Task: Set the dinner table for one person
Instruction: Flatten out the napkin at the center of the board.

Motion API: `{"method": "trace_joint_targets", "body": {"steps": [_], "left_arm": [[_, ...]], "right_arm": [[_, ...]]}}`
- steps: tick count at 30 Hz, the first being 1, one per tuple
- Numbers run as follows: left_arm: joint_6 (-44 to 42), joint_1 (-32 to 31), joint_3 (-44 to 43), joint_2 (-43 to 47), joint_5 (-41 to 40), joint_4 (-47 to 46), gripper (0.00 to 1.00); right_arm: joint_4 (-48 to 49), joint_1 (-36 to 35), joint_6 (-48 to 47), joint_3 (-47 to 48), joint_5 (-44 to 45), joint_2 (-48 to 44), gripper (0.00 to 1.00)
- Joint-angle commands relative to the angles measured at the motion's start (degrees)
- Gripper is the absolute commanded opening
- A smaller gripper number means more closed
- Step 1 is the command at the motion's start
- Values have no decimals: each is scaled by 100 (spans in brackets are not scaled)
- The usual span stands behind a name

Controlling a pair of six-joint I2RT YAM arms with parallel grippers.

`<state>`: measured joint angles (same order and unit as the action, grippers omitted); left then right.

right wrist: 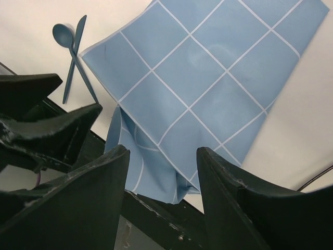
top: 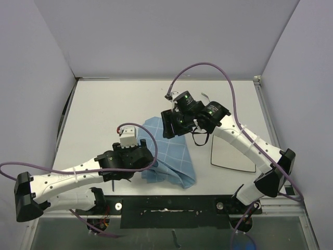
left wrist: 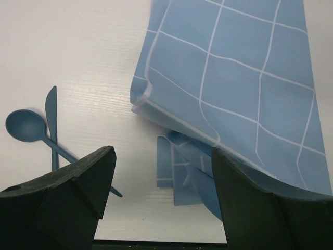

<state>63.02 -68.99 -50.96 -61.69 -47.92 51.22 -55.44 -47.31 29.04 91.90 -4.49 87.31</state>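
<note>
Seemingly spreading the rumpled blue white-gridded cloth mat (top: pixel 174 151); left gripper (left wrist: pixel 162 161) and right gripper (right wrist: pixel 164 156) jaws apart; next, pinch a folded corner

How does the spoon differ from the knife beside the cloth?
The spoon ends in a round bowl; the knife ends in a flat, narrow blade. In the left wrist view the knife points up the picture, the spoon slants across it. Both are blue, slim and rest crossed on the white table.

In the left wrist view the blue cloth (left wrist: pixel 234 78) runs off the top and right edges; the spoon (left wrist: pixel 25 125) handle and knife (left wrist: pixel 51 112) end pass behind the left gripper (left wrist: pixel 162 161). From above, the left arm (top: pixel 67 179) hides most of both.
</note>
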Motion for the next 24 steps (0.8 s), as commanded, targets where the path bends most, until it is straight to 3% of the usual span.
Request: {"method": "trace_joint_targets", "body": {"steps": [1,7,11,13,18,24], "left_arm": [[206,416,185,558,236,-604,73],[629,588,105,427,121,-929,72],[1890,469,52,243,-187,-877,70],[2380,245,-88,-48,-479,-603,69],[3855,8,-956,-949,-759,1179,69],[4388,-1,-758,-919,-815,1333,69]], "right_arm": [[235,-13,41,23,126,-314,56],[235,-15,14,214,106,-112,56],[230,-28,-7,323,74,12,56],[216,-24,-44,404,59,53,56],[98,-17,-142,542,119,99,56],[70,-15,-161,472,174,38,56]]}}
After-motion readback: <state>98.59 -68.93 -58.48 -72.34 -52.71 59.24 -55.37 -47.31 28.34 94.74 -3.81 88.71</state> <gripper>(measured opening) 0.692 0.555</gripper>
